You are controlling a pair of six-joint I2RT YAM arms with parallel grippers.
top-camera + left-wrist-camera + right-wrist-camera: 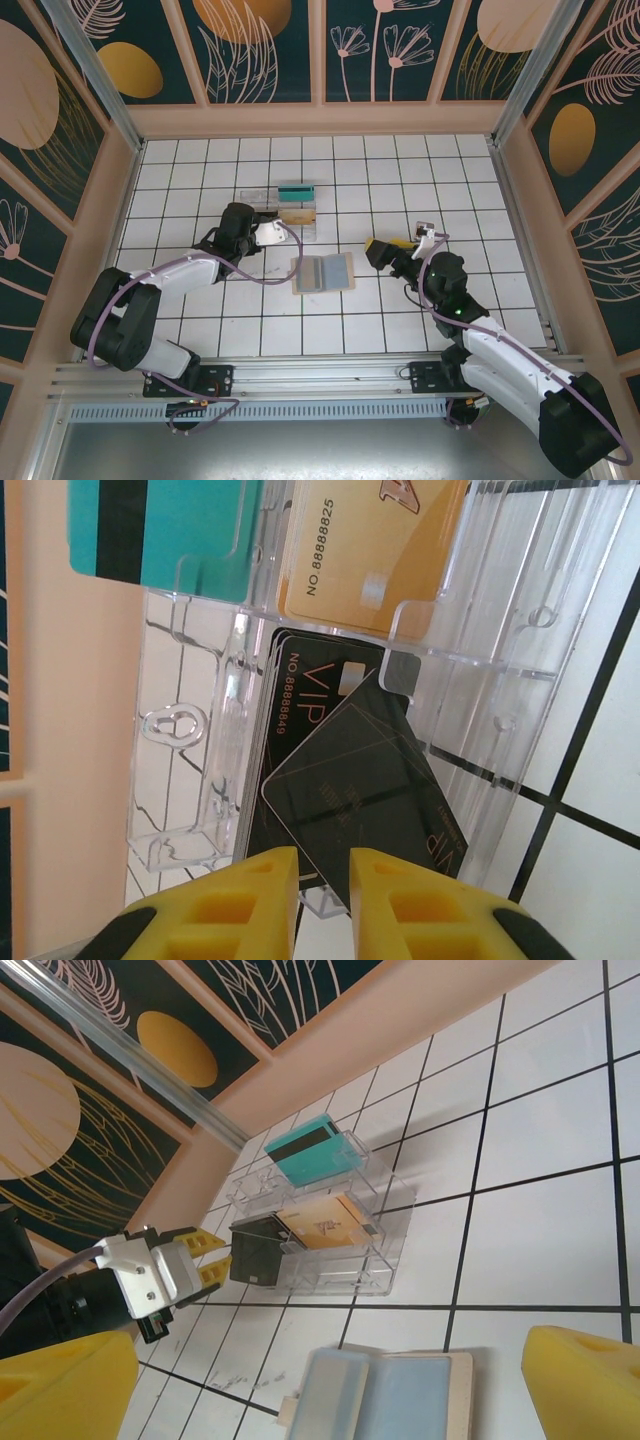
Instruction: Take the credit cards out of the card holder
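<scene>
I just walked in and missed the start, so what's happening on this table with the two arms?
The left gripper, fingers slightly apart, is at the clear plastic compartment tray, right at the near edge of a black card lying askew on a stack of black cards. A teal card and a tan-gold card sit in other compartments. The tan bifold card holder lies open on the white tiles, its grey-blue pockets looking empty. The right gripper hangs wide open near it, holding nothing.

"NO 88888825" on the tan-gold card [370, 560]; "VIP" on the black card [312, 702]
</scene>
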